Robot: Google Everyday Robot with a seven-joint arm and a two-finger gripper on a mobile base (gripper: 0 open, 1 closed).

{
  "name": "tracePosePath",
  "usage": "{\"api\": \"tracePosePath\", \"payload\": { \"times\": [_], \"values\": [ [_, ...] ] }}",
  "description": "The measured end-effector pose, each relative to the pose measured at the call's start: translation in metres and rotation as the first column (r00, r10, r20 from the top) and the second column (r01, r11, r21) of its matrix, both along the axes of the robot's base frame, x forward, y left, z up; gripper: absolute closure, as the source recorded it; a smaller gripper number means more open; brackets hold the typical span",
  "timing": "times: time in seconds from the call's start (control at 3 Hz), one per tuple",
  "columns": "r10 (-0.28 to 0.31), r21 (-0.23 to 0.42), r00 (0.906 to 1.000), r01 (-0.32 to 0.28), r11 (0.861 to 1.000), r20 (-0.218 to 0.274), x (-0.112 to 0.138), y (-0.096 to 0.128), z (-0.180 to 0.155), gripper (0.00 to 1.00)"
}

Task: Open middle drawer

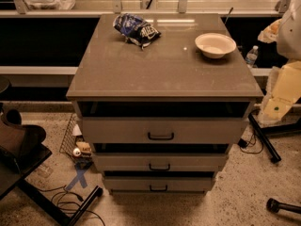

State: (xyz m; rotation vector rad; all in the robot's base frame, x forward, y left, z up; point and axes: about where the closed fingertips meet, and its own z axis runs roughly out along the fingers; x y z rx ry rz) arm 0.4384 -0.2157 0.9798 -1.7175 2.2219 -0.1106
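Observation:
A grey-beige cabinet stands in the middle of the camera view with three drawer fronts stacked on its near face. The middle drawer is the second front down, with a small black bar handle at its centre. A dark gap runs along its top edge, below the top drawer. The lowest drawer sits just under it. My gripper shows only partly in this view. A pale, arm-like shape fills the right edge, well clear of the drawers.
On the cabinet top lie a blue snack bag and a white bowl. A dark chair and cables are on the floor at left. A wire basket leans beside the cabinet. Black stand legs cross the floor at right.

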Motion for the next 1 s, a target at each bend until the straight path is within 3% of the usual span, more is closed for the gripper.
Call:
{"api": "tracePosePath", "payload": {
  "times": [0.33,0.67,1.0],
  "values": [
    [-0.001,0.007,1.0000,0.001,1.000,0.003,0.000,0.002,-0.002,0.00],
    [-0.012,0.077,0.9996,0.010,0.997,0.024,0.000,0.018,-0.026,0.00],
    [-0.022,0.220,0.9997,0.020,0.975,0.007,-0.009,0.056,-0.093,0.00]
  ]
}}
